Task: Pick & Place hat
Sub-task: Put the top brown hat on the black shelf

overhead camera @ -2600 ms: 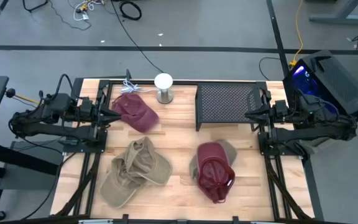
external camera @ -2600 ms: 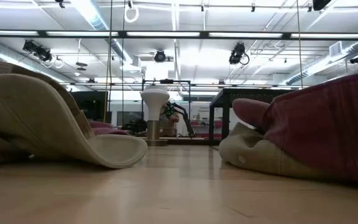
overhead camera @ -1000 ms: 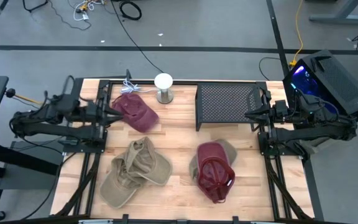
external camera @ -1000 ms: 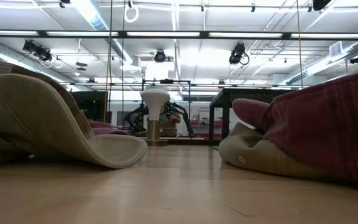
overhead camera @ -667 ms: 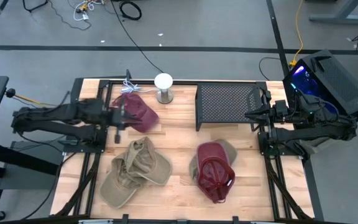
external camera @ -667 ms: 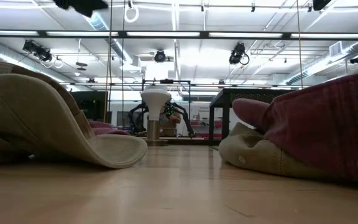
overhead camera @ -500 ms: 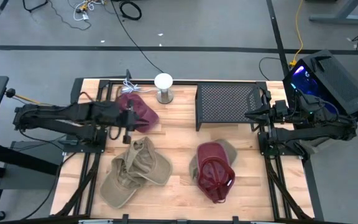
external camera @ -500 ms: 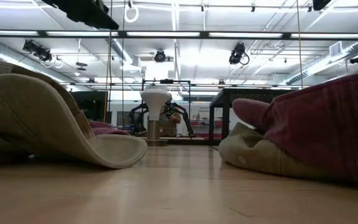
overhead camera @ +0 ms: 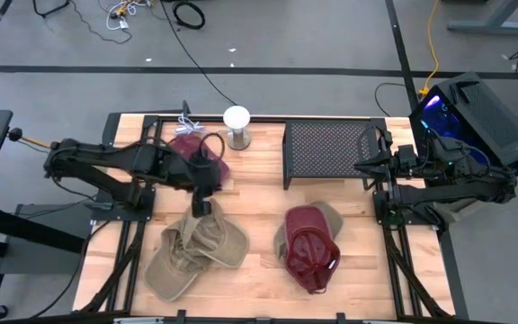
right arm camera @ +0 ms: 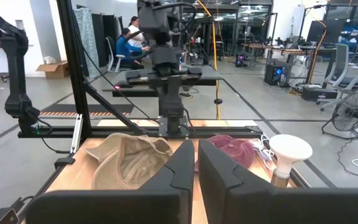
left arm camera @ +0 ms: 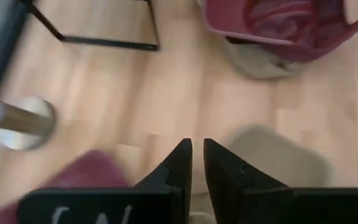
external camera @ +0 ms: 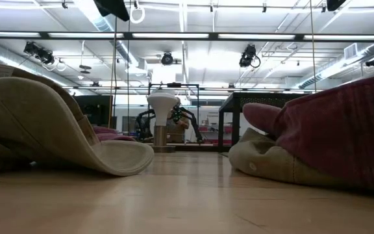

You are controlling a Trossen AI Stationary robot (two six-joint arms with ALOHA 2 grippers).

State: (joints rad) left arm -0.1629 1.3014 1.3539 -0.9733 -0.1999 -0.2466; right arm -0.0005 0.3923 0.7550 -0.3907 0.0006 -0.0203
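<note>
Shifted a bit toward the tan hat in the last second: left end effector (overhead camera: 204, 193) now hangs over the gap between the maroon hat (overhead camera: 207, 157) by the stand (overhead camera: 236, 127) and the tan hat (overhead camera: 196, 247), nearly above the tan one's top edge. Fingers (left arm camera: 182, 163) pinched nearly together, holding nothing. Probably lining up for the tan hat, but needs to open first. Right end effector (overhead camera: 364, 165) parked beside the rack (overhead camera: 324, 150), closed and empty. Red hat (overhead camera: 311, 247) untouched.
</note>
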